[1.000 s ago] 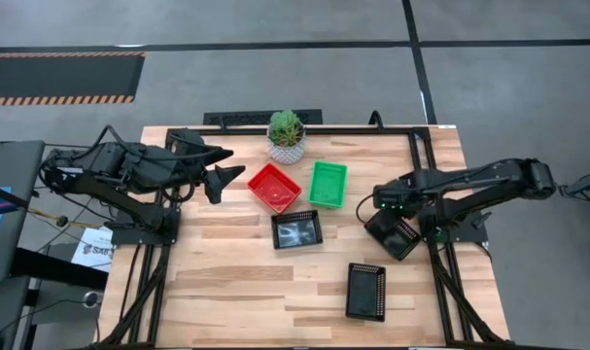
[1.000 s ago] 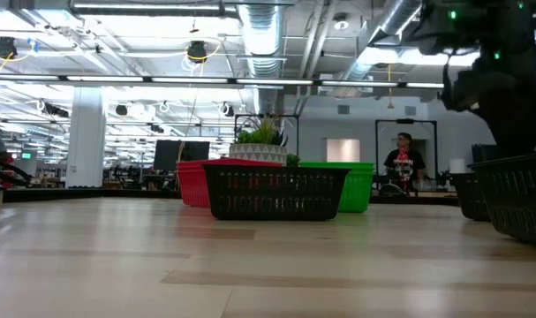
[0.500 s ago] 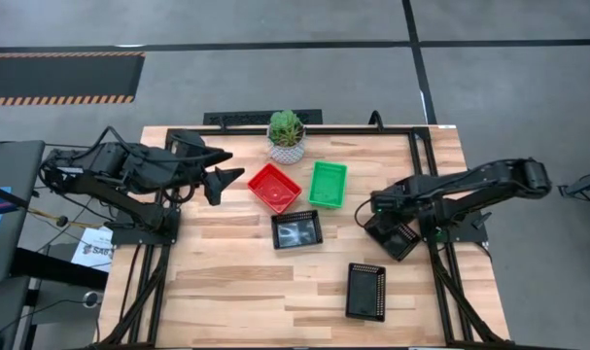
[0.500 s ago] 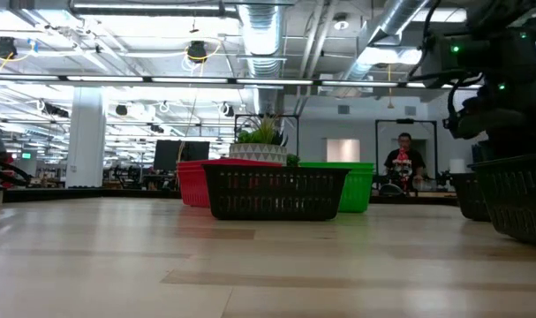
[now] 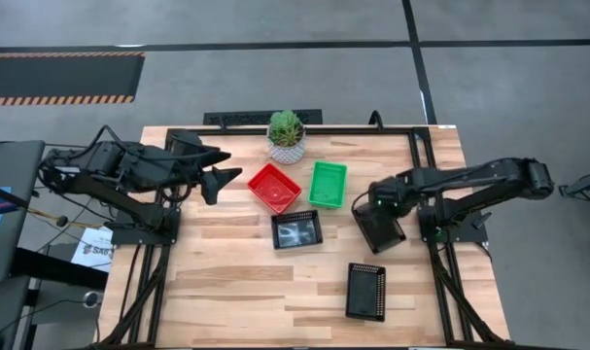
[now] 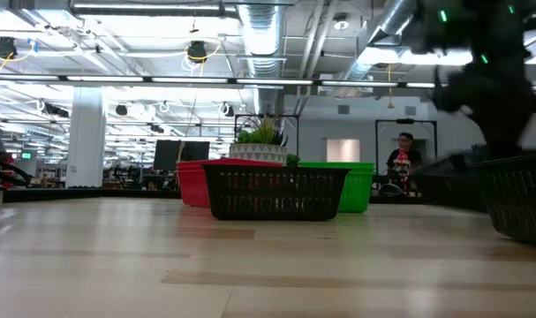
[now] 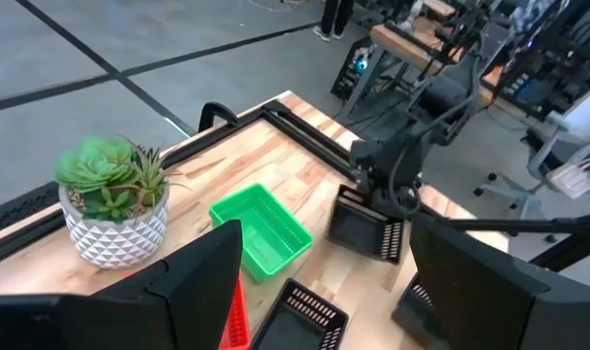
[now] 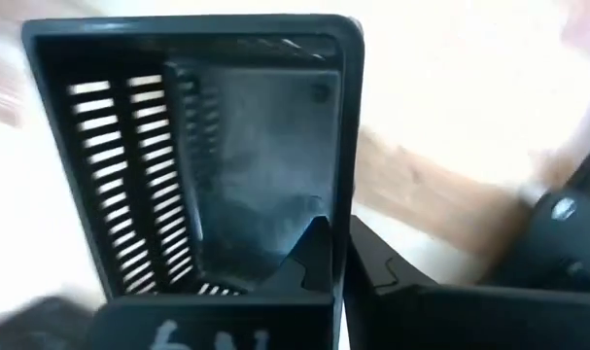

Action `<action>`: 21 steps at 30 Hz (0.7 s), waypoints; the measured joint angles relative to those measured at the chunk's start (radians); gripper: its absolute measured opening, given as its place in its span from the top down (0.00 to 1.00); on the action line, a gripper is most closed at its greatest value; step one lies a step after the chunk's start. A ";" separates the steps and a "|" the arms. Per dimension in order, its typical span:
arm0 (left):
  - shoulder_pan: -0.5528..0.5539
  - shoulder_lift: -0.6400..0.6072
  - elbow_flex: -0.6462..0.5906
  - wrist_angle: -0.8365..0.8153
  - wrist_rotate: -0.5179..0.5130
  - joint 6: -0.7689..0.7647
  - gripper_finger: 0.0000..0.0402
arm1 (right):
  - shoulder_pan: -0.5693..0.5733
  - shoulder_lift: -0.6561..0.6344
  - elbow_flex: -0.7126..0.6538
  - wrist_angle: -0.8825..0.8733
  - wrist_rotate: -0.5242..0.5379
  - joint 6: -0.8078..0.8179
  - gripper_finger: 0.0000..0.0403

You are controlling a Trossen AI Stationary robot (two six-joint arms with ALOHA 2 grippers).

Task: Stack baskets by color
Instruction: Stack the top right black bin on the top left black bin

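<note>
- A plant (image 5: 286,134) in a white pot stood at the table's (image 5: 226,292) far edge, with a red basket (image 5: 274,187) and a green basket (image 5: 328,185) just in front of it, side by side but apart.
- A black basket (image 5: 296,230) sat near the middle, just in front of the red one; a second black basket (image 5: 365,291) lay nearer the front edge, well apart from the rest.
- Nothing stood between the right arm's basket and the middle black basket; the green basket was close beside the right arm's path.
- The right gripper (image 5: 374,207) was clamped on the rim of a third black basket (image 5: 380,229), which hung below it just right of the green basket. In the right wrist view one wall of that basket (image 8: 192,165) sat pinched between the fingers (image 8: 319,258).
- The left gripper (image 5: 222,167) hung over the table's left far corner, jaws spread wide and holding nothing, near the red basket but not touching it.
- In the low view the right arm and its basket (image 6: 453,181) were blurred, and whether the basket touched the table could not be told.
- The nearest black basket (image 6: 519,194) was cut off at that view's right edge.
- A person (image 6: 403,163) stood far back in the room.
</note>
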 joint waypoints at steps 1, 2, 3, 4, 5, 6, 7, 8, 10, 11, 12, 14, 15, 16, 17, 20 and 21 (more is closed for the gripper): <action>0.000 -0.004 0.000 0.001 0.000 -0.007 0.29 | 0.000 -0.005 0.039 -0.010 0.020 -0.004 0.97; 0.000 -0.010 0.000 0.001 0.000 -0.014 0.29 | 0.000 -0.009 0.078 -0.015 0.040 -0.017 0.97; 0.000 -0.015 0.000 0.000 0.001 -0.019 0.29 | 0.000 -0.010 0.122 -0.017 0.057 -0.042 0.98; 0.000 -0.021 0.000 0.001 0.001 -0.021 0.29 | 0.000 -0.009 0.164 -0.010 0.074 -0.075 0.98; 0.000 -0.028 0.000 0.001 0.003 -0.023 0.29 | 0.000 -0.005 0.208 0.000 0.087 -0.109 0.98; 0.000 -0.035 0.000 0.001 0.005 -0.024 0.29 | 0.001 0.007 0.251 0.018 0.104 -0.149 0.98; 0.000 -0.041 0.000 0.002 0.008 -0.026 0.29 | 0.001 0.022 0.293 0.036 0.121 -0.190 0.98; 0.000 -0.047 0.000 0.003 0.009 -0.034 0.29 | 0.001 0.042 0.335 0.046 0.134 -0.227 0.98; 0.000 -0.055 0.000 0.003 0.011 -0.047 0.29 | 0.001 0.100 0.418 0.065 0.160 -0.324 0.98; 0.000 -0.060 0.000 0.003 0.014 -0.048 0.29 | 0.001 0.135 0.462 0.080 0.162 -0.381 0.99; 0.000 -0.064 0.000 0.002 0.018 -0.050 0.29 | 0.001 0.173 0.503 0.085 0.162 -0.438 0.99; 0.000 -0.070 0.000 0.002 0.018 -0.056 0.29 | 0.001 0.266 0.591 0.079 0.162 -0.550 0.99; 0.000 -0.074 0.000 0.001 0.019 -0.058 0.29 | 0.001 0.313 0.632 0.079 0.162 -0.604 0.99; 0.000 -0.076 0.000 -0.001 0.023 -0.059 0.29 | 0.001 0.360 0.674 0.079 0.161 -0.653 0.99; 0.000 -0.078 0.000 0.000 0.027 -0.063 0.29 | 0.002 0.406 0.714 0.080 0.161 -0.698 0.98; 0.000 -0.082 0.000 -0.001 0.037 -0.065 0.29 | 0.019 0.530 0.832 0.081 0.160 -0.821 0.98; 0.000 -0.083 0.000 -0.001 0.040 -0.065 0.29 | 0.024 0.565 0.869 0.083 0.160 -0.860 0.98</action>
